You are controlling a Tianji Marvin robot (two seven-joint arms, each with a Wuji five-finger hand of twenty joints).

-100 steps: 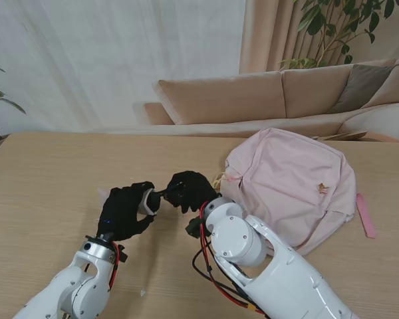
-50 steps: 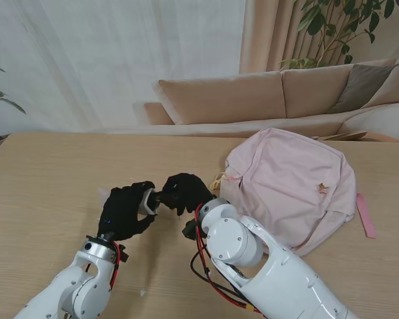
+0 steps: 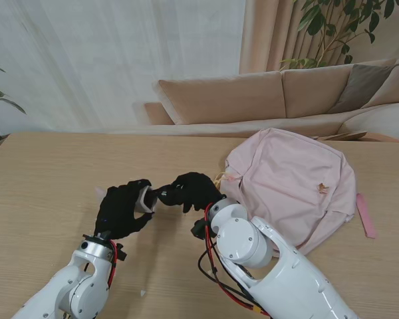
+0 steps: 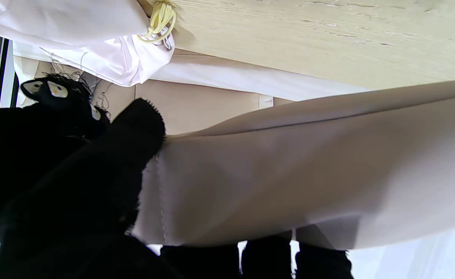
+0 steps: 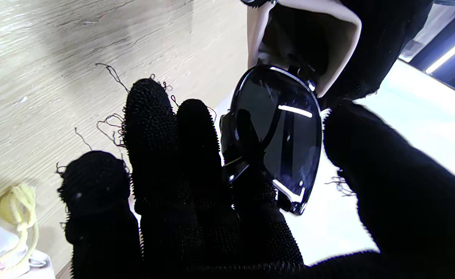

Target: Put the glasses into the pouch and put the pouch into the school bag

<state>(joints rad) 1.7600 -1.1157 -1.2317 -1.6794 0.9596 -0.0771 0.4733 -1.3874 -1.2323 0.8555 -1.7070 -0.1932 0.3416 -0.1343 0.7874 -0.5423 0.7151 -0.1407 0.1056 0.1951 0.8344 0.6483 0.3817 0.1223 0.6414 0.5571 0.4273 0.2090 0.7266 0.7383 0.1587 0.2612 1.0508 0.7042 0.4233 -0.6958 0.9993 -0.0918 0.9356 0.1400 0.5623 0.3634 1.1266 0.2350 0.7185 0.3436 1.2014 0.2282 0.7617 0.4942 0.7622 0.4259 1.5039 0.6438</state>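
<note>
Near me, the left robot hand (image 3: pixel 123 209) grips the pale pouch (image 3: pixel 145 198), mouth facing right. The right robot hand (image 3: pixel 191 191) pinches the dark glasses (image 5: pixel 279 135), one end already at the pouch mouth. Best to slide them straight in, keeping the mouth spread. Farther right lies the pink school bag (image 3: pixel 292 186); the counter (image 3: pixel 46 173) offers open room left.

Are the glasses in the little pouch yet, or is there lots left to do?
Nothing is finished yet. Right now the right hand holds the glasses, their far end just at the open mouth of the pouch, which the left hand holds open. Left: push the glasses all the way in, then put the pouch into the pink bag, lying beside the hands.
</note>
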